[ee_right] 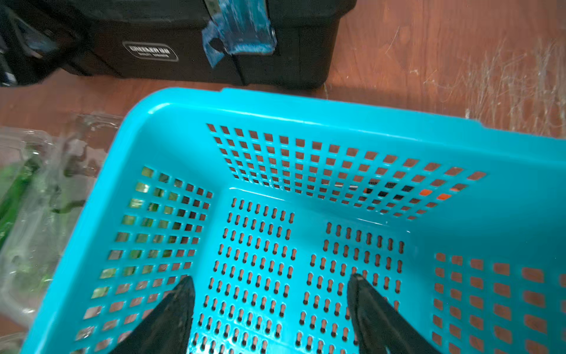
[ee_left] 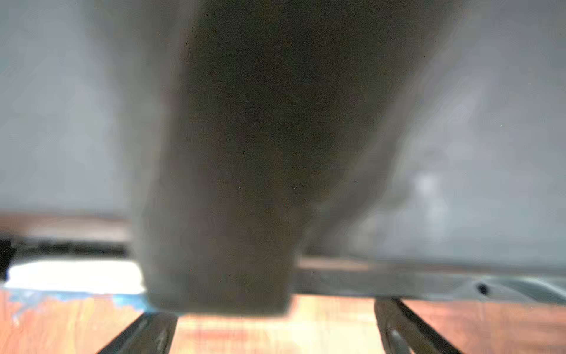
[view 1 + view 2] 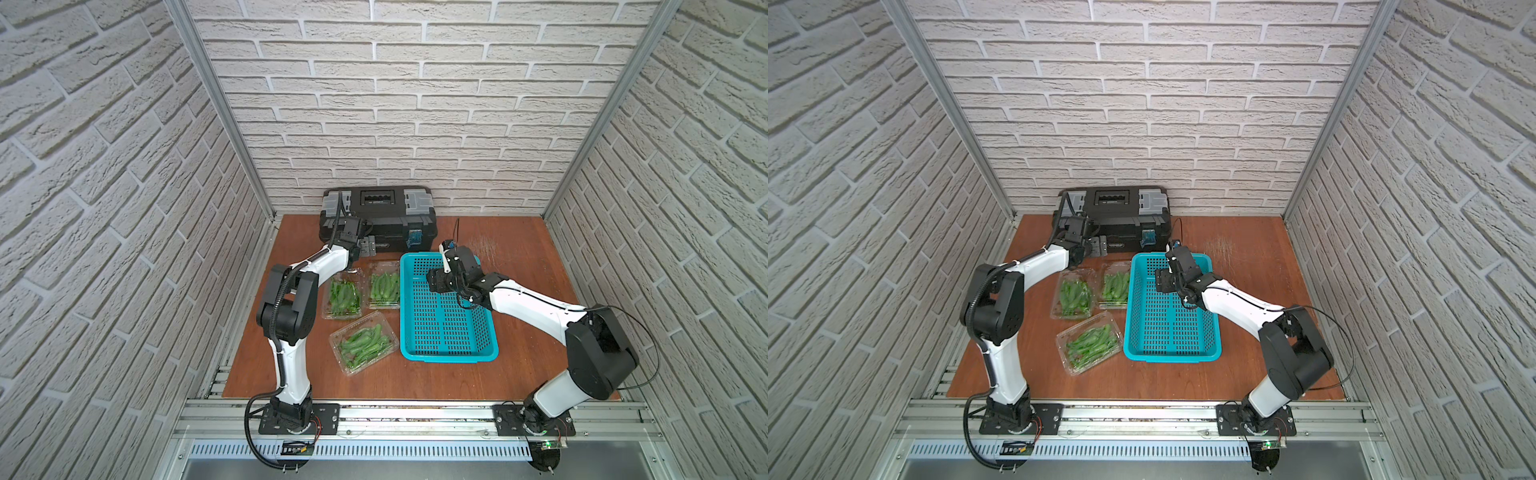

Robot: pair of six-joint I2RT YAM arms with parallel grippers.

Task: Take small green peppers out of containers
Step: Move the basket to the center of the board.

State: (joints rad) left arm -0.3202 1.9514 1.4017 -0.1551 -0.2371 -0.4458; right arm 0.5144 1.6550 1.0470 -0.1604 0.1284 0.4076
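Three clear containers (image 3: 343,297) (image 3: 384,286) (image 3: 363,343) lie lids closed on the wooden table, each holding a heap of small green peppers (image 3: 365,341); both top views show them (image 3: 1073,297) (image 3: 1116,286) (image 3: 1090,343). My left gripper (image 3: 365,246) (image 3: 1096,245) is at the toolbox front, behind the containers. In the left wrist view it (image 2: 275,332) is open, with a blurred dark block close ahead. My right gripper (image 3: 434,282) (image 3: 1162,281) (image 1: 272,276) hangs open and empty over the basket's far end. Containers show blurred beside the basket.
A teal perforated basket (image 3: 449,355) (image 3: 1171,355) (image 1: 306,104) sits right of the containers, with nothing in it. A black toolbox (image 3: 378,208) (image 1: 171,70) with grey latches stands at the back wall. Brick walls close in three sides.
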